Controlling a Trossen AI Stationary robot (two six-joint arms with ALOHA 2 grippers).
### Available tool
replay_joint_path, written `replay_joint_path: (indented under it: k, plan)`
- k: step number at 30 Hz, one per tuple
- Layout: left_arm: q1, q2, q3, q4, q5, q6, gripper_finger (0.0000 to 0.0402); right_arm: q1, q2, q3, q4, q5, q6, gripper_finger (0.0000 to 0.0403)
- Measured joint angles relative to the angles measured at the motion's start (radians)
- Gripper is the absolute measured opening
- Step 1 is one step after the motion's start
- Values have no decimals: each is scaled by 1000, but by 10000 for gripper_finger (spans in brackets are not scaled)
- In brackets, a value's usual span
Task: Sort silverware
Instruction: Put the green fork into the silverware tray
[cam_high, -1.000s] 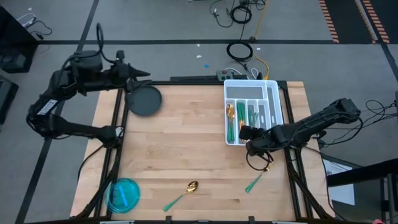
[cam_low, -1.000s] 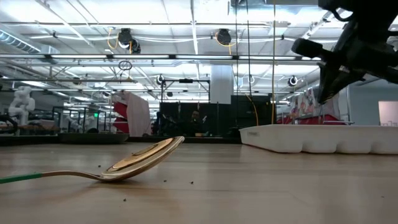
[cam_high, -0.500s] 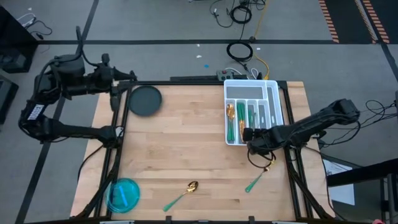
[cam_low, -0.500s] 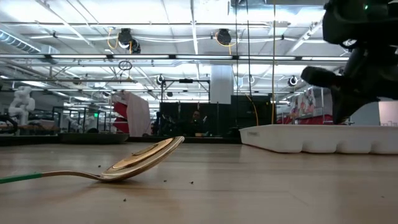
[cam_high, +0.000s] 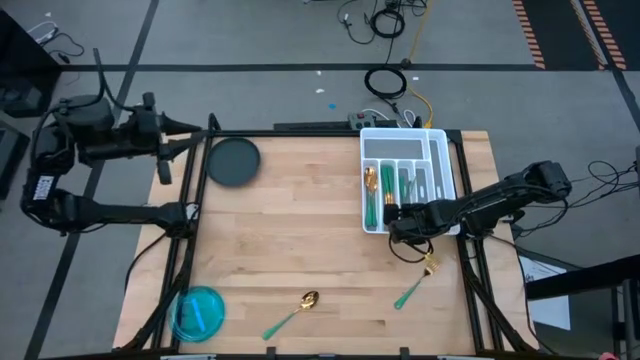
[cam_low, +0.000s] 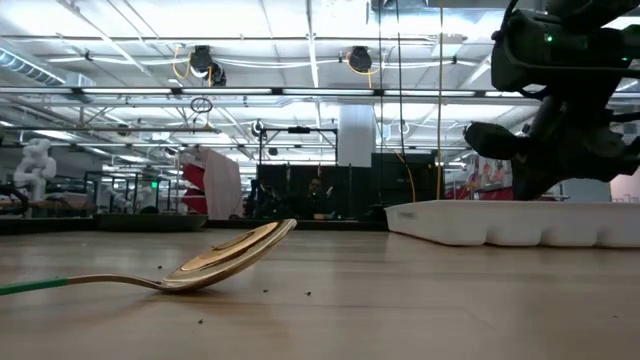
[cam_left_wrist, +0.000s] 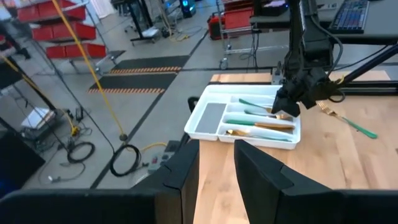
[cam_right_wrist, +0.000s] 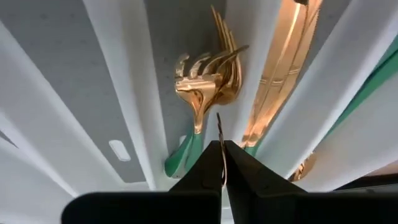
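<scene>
Right gripper (cam_high: 392, 222) hangs at the near end of the white divided tray (cam_high: 440, 140), low over its compartments, with its fingers (cam_right_wrist: 214, 163) closed on a thin gold piece of silverware. Its wrist view looks straight down onto gold forks (cam_right_wrist: 205, 81) stacked in one compartment, with a gold knife blade (cam_right_wrist: 283, 74) lying in the compartment next to them.

Taking the tray as the landmark and working from the near table edge outward: a gold spoon with a green handle (cam_high: 296, 310) lies on the wood well in front of the tray and off to its left, bowl raised slightly off the board in the low view (cam_low: 235, 250). A fork with a green handle (cam_high: 418, 282) lies on the table just in front of the tray's near right corner. Inside the tray, several pieces of silverware (cam_high: 385, 195) with green handles rest in the long slots. A blue bowl (cam_high: 198, 310) stands far to the tray's left near the front edge, and a dark round plate (cam_high: 233, 162) sits level with the tray on its left.

Left gripper (cam_high: 205, 124) waits beyond the table's far left corner, well apart from the tray, its fingers (cam_left_wrist: 261, 168) a narrow gap apart and holding nothing.
</scene>
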Motion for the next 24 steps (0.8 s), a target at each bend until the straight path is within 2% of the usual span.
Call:
replay_joint_path:
  k: [2,4,6,13,20,24]
  plan:
    - [0,-13,0,-15,-6,-12,109,0,0,0,0,36,-18,0]
    - [0,-26,0,-27,-12,-18,109,-2,1,0,3,124,-17,0]
    - [0,-39,0,-35,-21,-21,109,-7,-5,1,3,152,-12,0]
    - [0,-81,0,-34,-32,-12,109,-4,22,1,51,116,-39,0]
    - [0,-97,0,-42,-37,-11,109,-3,71,1,70,10,-36,0]
    - [0,-97,0,-60,-37,-12,109,-3,71,3,69,-12,-29,0]
